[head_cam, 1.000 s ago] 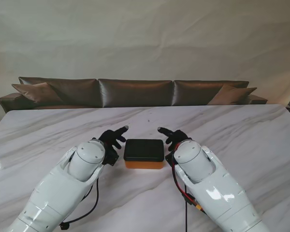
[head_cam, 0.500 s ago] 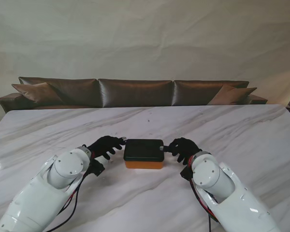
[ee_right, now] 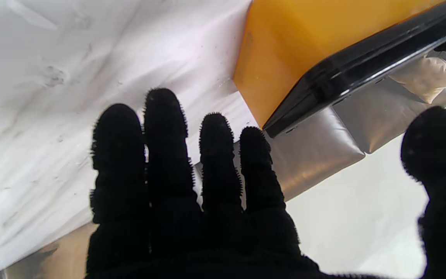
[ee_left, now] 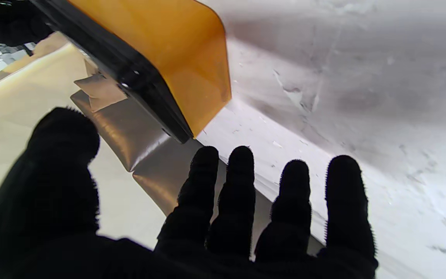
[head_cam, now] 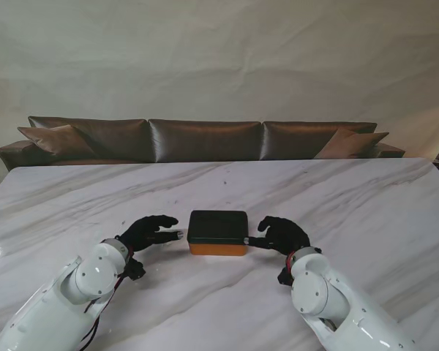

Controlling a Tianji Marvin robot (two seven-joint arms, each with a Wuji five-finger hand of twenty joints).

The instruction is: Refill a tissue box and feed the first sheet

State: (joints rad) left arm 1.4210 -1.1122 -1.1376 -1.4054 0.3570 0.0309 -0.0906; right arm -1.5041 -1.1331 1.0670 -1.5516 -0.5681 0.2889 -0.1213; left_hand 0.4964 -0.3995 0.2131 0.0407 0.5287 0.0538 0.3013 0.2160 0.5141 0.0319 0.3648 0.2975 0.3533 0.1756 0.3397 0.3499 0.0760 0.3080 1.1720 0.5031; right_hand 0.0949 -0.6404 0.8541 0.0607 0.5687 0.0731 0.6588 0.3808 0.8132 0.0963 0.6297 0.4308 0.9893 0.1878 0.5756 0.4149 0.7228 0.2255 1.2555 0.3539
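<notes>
Our left hand's fingers point(ee_left: 242, 186) are spread and straight, thumb held wide apart, pinching nothing; our right hand's fingers point(ee_right: 165, 155) are spread the same way, thumb out to the side, also holding nothing. From the stand's view, our left hand point(head_cam: 148, 232) sits just beside the left end of the tissue box point(head_cam: 218, 232), and our right hand point(head_cam: 281, 234) sits just beside its right end; whether any fingertip touches the box we cannot tell. The box has a black lid point(head_cam: 218, 226) over an orange body point(head_cam: 218, 249); it rests flat near the middle of the marble table point(head_cam: 366, 197), closed, with no tissue sheet or refill pack visible. A dark sofa point(head_cam: 205, 139) lies beyond the far table edge.

We judge the task barely begun: the lid is on and must come off first. Risks from here, as we see them: the polished marble looks slick, so an uneven squeeze from one side could slide or spin the box; a grip on the orange body rather than the lid's rim could lift the whole box; the thick gloved fingers may slip off the thin lid edge.
</notes>
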